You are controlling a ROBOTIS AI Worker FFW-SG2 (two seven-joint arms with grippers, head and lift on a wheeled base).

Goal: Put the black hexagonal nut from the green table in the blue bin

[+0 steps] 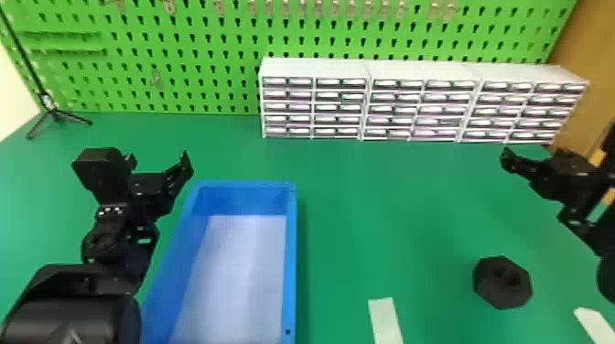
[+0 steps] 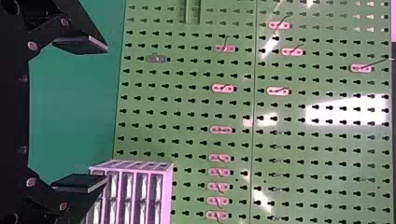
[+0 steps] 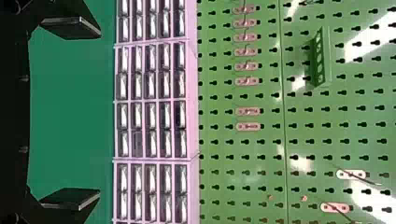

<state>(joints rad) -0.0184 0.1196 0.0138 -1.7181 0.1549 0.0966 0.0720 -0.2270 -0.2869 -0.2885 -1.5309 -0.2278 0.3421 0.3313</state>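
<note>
Green table (image 1: 389, 206), fingers (image 1: 184, 169) spread wide

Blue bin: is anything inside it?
Nothing is visible inside the blue bin; the black hexagonal nut is on the table. The bin's near end, past the head view's edge, cannot be seen.

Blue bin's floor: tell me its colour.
The bin's floor is a pale, whitish blue, clearest in the head view.

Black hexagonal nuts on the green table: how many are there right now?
1: the nut lies right of the blue rectangular bin, nearer the robot than the black right gripper. The black arms may hide others.
</note>
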